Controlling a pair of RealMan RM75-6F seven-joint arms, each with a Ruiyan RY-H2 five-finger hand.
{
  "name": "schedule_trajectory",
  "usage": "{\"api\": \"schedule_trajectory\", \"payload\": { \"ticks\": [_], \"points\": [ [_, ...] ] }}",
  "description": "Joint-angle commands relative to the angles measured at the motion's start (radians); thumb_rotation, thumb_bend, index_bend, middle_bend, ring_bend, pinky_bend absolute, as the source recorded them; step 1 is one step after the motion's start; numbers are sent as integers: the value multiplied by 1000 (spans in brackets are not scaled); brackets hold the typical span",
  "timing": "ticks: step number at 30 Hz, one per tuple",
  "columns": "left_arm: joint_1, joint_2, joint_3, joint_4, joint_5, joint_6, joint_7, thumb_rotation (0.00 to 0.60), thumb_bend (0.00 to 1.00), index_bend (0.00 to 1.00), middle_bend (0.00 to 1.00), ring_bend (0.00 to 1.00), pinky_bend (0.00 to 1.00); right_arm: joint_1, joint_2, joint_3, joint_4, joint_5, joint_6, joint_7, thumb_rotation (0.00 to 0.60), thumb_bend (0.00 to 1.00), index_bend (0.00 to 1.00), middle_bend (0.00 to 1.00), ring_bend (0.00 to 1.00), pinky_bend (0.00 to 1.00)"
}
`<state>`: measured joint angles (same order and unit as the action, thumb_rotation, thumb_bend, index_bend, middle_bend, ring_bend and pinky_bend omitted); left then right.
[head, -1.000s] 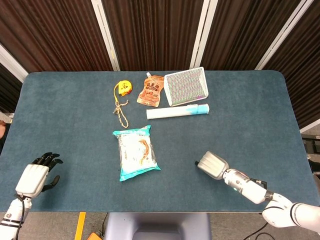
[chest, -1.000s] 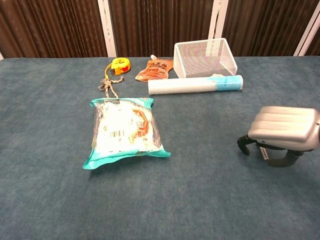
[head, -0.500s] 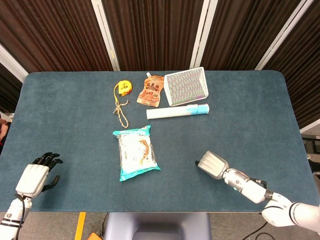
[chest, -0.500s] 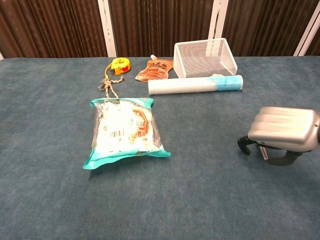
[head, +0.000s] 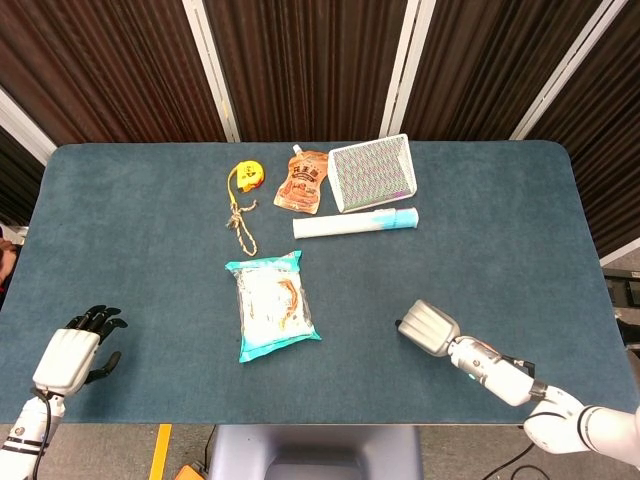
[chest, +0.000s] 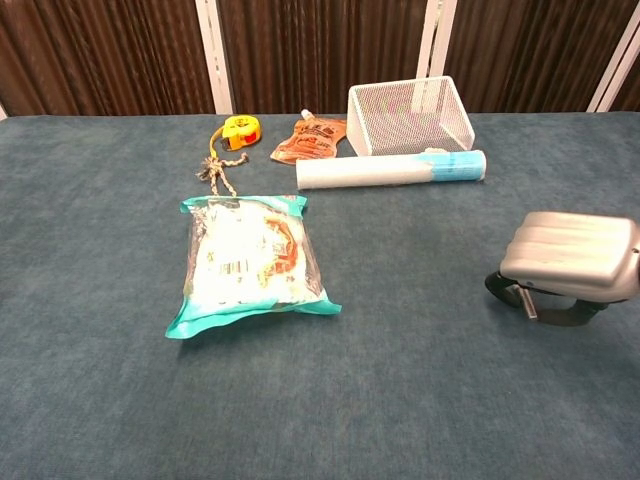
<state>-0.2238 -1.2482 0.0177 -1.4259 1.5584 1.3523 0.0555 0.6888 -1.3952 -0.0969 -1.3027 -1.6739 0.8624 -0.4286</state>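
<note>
**Right hand low and curled, snack bag nearest: line up before reaching**

Right hand (head: 428, 328) sat lower right of the head view, low over the table (head: 500, 230), fingers curled under w/ nothing in them, i.e. clenched on air. In the chest view it (chest: 572, 263) showed at the right edge, knuckles up. Left hand (head: 72, 355) was at the lower left corner, near the table edge, dark fingers slightly apart, holding nothing; not seen in the chest view.

Nearest thing to the right hand was the snack bag (head: 273, 305), lying flat just left of centre, teal-edged, well apart from both hands. Judgement: the bag looks soft and puffy, so fingers should spread wide first, then come in over the long sides, not the crimped ends, which would likely slip.

Further out, upper centre: white tube w/ a blue end (head: 356, 222) lying crosswise, touching or nearly touching the wire basket (head: 373, 172) behind it. Left of the basket, an orange pouch (head: 303, 182), then a yellow tape measure (head: 245, 178) w/ a rope knot (head: 241, 222) below it. The rope's end and the tube were close to the bag's top edge, so a reach toward it could disturb them.
</note>
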Motion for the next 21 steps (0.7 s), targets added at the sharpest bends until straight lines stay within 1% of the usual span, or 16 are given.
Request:
{"api": "schedule_trajectory", "payload": {
  "ticks": [1,10,21],
  "points": [
    [0,0,0,0,-1,0,0,600,372,343,203,156,319,-1,-1,-2,3,-2,4,5,600,370,655,962,872,1000],
    [-1,0,1,0,1,-1,-1,600,372,343,203,155,319,-6,-4,-5,14,-6,20,21,600,369,742,962,873,1000],
    [-1,0,2,-1,1,-2,0,600,373,343,203,155,319,-14,16,-2,-5,-6,49,54,600,369,754,963,873,1000]
  ]
}}
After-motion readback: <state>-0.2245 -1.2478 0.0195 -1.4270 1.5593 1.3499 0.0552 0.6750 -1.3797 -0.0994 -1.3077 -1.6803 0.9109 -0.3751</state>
